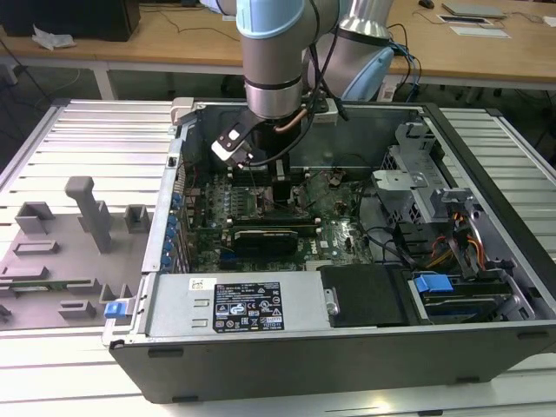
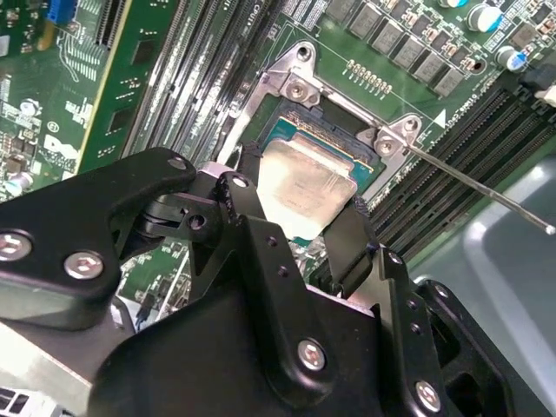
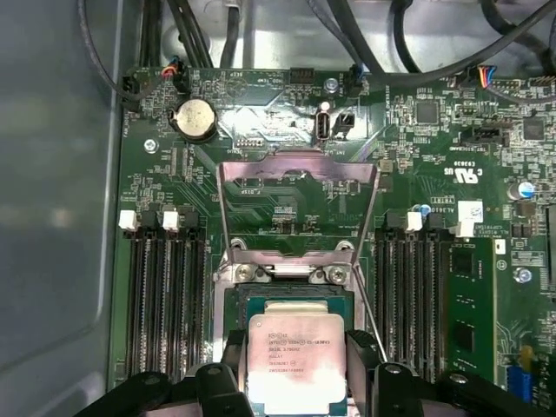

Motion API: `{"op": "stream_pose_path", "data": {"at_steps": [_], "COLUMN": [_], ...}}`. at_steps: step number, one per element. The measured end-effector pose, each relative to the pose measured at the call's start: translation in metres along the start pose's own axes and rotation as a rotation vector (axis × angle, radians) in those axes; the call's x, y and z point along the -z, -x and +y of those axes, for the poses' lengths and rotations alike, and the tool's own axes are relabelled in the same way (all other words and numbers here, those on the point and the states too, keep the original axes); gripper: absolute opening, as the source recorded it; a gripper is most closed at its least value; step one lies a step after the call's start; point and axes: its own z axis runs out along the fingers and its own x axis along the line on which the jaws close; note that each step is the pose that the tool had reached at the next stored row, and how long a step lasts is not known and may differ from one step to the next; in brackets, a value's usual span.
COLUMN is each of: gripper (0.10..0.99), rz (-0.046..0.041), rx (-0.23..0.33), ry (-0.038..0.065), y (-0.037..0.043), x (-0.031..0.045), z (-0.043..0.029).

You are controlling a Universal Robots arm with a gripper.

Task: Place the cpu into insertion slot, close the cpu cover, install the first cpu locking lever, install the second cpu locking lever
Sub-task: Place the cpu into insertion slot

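Observation:
The cpu (image 3: 295,356) (image 2: 306,184), a flat square chip with a pale metal top, sits between my gripper's (image 3: 296,347) (image 2: 297,201) black fingers (image 2: 248,217), which are shut on its two opposite sides. It hangs just over the insertion slot (image 3: 291,298) (image 2: 304,132), partly covering it. The cpu cover (image 3: 295,163), a thin metal frame, stands flipped open beyond the slot. A thin locking lever (image 2: 486,187) sticks out loose beside the socket. In the exterior view the gripper (image 1: 280,187) reaches down into the open computer case over the motherboard.
Rows of black memory slots (image 3: 165,304) (image 3: 408,304) flank the socket. A coin battery (image 3: 193,117) and cables (image 3: 200,35) lie past the cover. The case wall (image 1: 287,308), a drive cage (image 1: 417,187) and grey fixtures (image 1: 87,213) on the exterior view's left surround the work.

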Motion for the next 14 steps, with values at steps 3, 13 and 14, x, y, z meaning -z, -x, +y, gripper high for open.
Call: {"op": "stream_pose_path", "data": {"at_steps": [3, 13, 14], "gripper": [0.541, 0.541, 0.541], "rz": [-0.0006, -0.0012, -0.0014], "rx": [-0.006, -0.011, -0.011], "ry": [0.0, 0.0, 0.0], "y": [-0.0003, -0.0046, -0.0047], "x": [-0.0038, -0.01, -0.0102], "z": [-0.0005, -0.001, -0.001]}}
